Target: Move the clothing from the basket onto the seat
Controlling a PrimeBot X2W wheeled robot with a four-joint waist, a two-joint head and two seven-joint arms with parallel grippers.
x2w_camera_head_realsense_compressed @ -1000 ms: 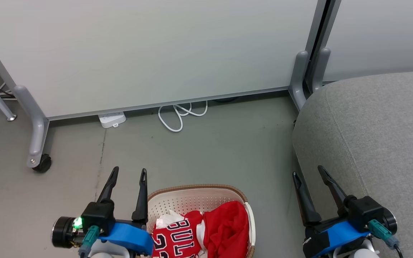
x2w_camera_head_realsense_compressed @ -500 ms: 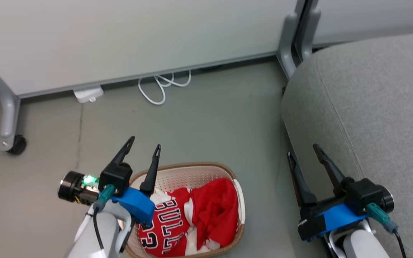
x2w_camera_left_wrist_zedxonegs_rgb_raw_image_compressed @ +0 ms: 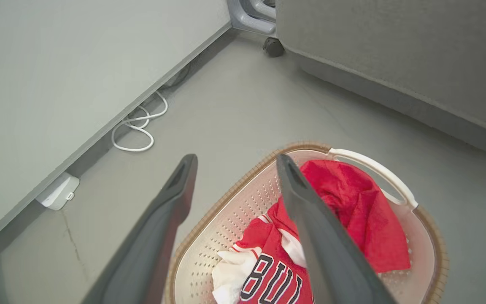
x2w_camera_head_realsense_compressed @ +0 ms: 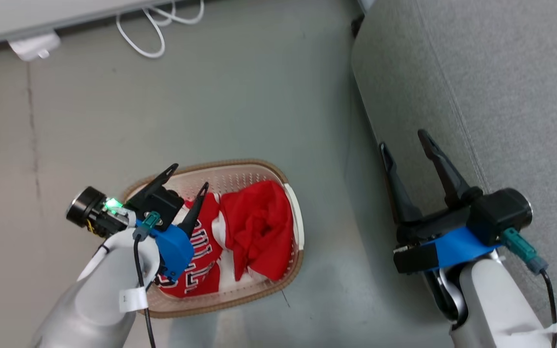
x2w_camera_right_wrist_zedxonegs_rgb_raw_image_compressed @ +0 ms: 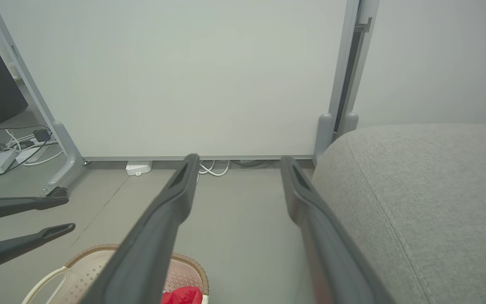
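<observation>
Grey floor [x2w_camera_head_realsense_compressed: 240, 106], smooth, with a pale partition panel [x2w_camera_right_wrist_zedxonegs_rgb_raw_image_compressed: 184, 76] at the far side.

Left gripper [x2w_camera_head_realsense_compressed: 190, 175]: the two dark fingers are spread with nothing between them. It hangs over the left end of the basket [x2w_camera_head_realsense_compressed: 240, 176]. In the left wrist view one finger lies over bare floor outside the brown rim and the other over the clothing. Whether that finger touches cloth cannot be told.

Right gripper [x2w_camera_head_realsense_compressed: 402, 138]: fingers are likewise spread and empty, poised at the near edge of the seat [x2w_camera_head_realsense_compressed: 501, 96], well apart from the basket.

The basket stands on the floor, left of the seat, with a strip of floor between them. Both garments lie inside it. The jersey [x2w_camera_head_realsense_compressed: 206, 251], with black-and-white lettering, is at the left under the left gripper. The plainer red garment [x2w_camera_head_realsense_compressed: 259, 227] is bunched at the right, against the white handle [x2w_camera_left_wrist_zedxonegs_rgb_raw_image_compressed: 373, 169].

Beyond, a looped white cable [x2w_camera_head_realsense_compressed: 148, 34] and a white power strip [x2w_camera_head_realsense_compressed: 32, 46] lie along the foot of the panel.
</observation>
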